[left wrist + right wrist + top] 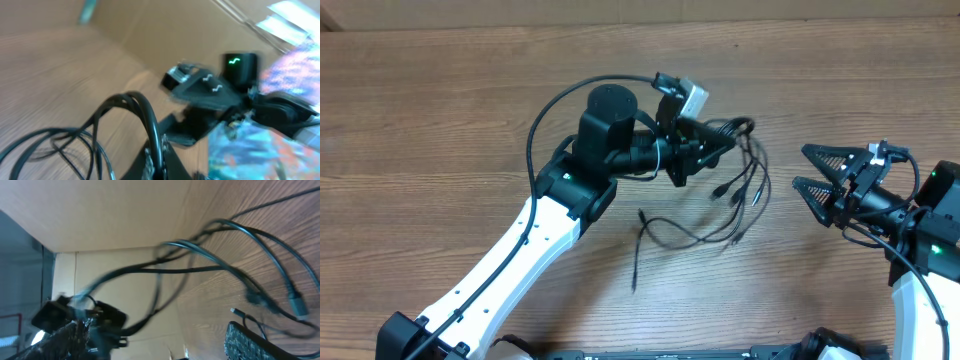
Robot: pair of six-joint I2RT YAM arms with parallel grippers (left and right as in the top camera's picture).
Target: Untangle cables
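Hanging from the left gripper, the cables bunch at its tip near mid-table, strands draping down to its right onto the table, one loose end trailing toward the near edge. Left gripper clamped tight on the bunch. Right gripper jaws spread wide, holding nothing, near the cables on their right, apart from them. Both wrist views blurred
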